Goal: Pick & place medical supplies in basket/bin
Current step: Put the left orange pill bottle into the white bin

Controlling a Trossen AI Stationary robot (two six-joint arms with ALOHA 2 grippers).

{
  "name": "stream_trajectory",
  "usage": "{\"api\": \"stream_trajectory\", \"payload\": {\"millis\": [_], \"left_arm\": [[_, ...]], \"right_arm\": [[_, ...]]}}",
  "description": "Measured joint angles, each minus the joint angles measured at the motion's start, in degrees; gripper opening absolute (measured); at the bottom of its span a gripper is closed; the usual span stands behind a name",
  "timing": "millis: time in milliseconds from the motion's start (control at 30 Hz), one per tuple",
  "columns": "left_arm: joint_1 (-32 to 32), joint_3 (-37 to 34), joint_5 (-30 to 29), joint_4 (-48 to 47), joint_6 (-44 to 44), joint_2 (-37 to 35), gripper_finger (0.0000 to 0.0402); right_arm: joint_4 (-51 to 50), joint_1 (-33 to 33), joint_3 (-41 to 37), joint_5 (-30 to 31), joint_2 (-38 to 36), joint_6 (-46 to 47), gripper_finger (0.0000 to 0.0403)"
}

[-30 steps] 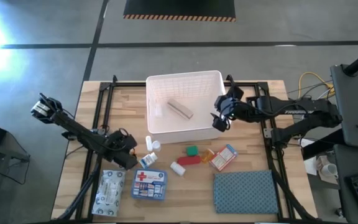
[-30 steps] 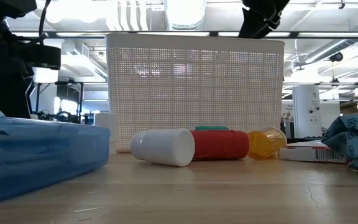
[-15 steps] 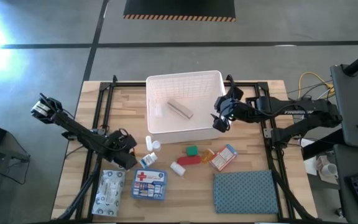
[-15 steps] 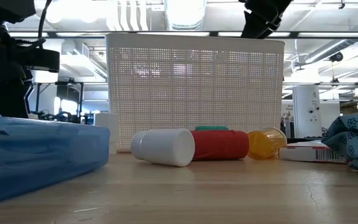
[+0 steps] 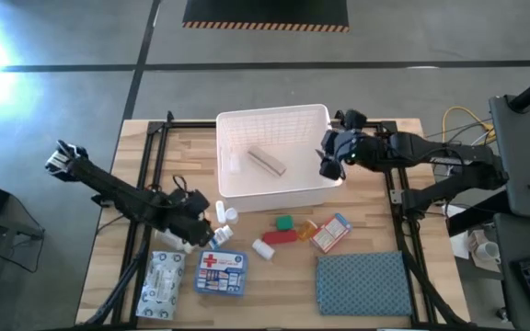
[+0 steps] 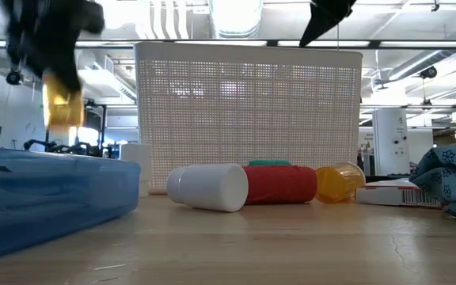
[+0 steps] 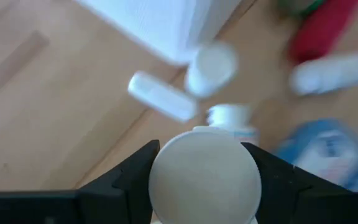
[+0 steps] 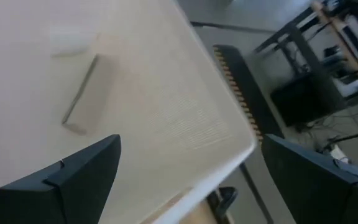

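Observation:
My left gripper (image 5: 197,233) is shut on a pill bottle with an amber body (image 6: 62,108) and a round white cap (image 7: 204,177), lifted above the table's near left part. Under it lie a blue first-aid box (image 5: 222,273) and a white patterned packet (image 5: 162,279). White bottles (image 5: 225,214), a red pack (image 5: 279,237), a green pack (image 5: 285,222) and an orange bottle (image 5: 307,228) lie in front of the white basket (image 5: 274,188). My right gripper (image 5: 331,165) hangs open over the basket's right rim, holding nothing. My left gripper pinches the pill bottle between its two fingers (image 7: 126,177), one on each side of it just below the cap's rim (image 7: 160,168). The fingers slant downward from the table's left. The amber body (image 6: 62,111) hangs below them, roughly upright and clear of the table.
A beige box (image 5: 267,161) and a small white item (image 5: 233,164) lie in the basket. A white-and-red carton (image 5: 331,233) and a blue-grey cloth (image 5: 362,280) lie at the near right. Bare wood shows at the far left of the table.
My left gripper has risen from the table with the amber pill bottle, which now hangs clear above the blue box. My right gripper has gone up a little over the basket's right rim and turned about its wrist, staying open.

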Motion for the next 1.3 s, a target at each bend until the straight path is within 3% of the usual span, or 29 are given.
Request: {"api": "stream_trajectory", "payload": {"millis": [133,200,267,367,467,633,733,833,900,1067,1300], "left_arm": [[0.00,12.41,-0.68,-6.37,-0.06,0.00,0.0185],[-0.02,18.09,-4.57,-6.86,-0.95,0.00,0.0191],[0.00,23.32,-13.16,-6.46,-0.50,0.35,0.0193],[0.36,29.31,-29.00,-6.30,7.76,1.58,0.0188],[3.21,32.09,-38.26,-6.35,15.67,3.35,0.0185],[13.76,30.33,-34.55,-1.20,17.30,6.85,0.0192],[20.40,27.75,-30.70,5.35,23.25,9.74,0.0195],[24.47,26.61,-26.89,13.84,29.93,13.39,0.0197],[25.96,27.53,-23.42,16.26,34.44,16.06,0.0197],[26.12,32.58,-22.67,15.34,41.11,20.70,0.0198],[26.12,39.23,-22.77,7.76,41.59,21.70,0.0206]], "right_arm": [[0.10,-1.67,1.81,0.05,-1.69,-2.81,0.0379],[0.08,-2.10,2.70,0.06,-2.88,-4.01,0.0379],[0.10,-2.21,3.21,0.08,-4.38,-4.59,0.0379],[0.82,-2.20,3.39,0.15,-6.85,-5.59,0.0379],[0.62,-2.16,3.36,2.61,-8.93,-5.22,0.0379],[-2.77,-2.16,3.24,3.90,-11.69,-2.56,0.0379],[-7.52,-2.13,3.23,3.57,-12.88,0.68,0.0379],[-15.40,-2.13,3.21,-0.52,-13.88,5.60,0.0379],[-20.88,-2.13,3.21,-5.42,-14.38,10.17,0.0379],[-27.13,-2.02,2.24,-15.99,-15.41,18.39,0.0379],[-26.85,-1.24,-0.18,-21.36,-16.73,20.47,0.0379]]}}
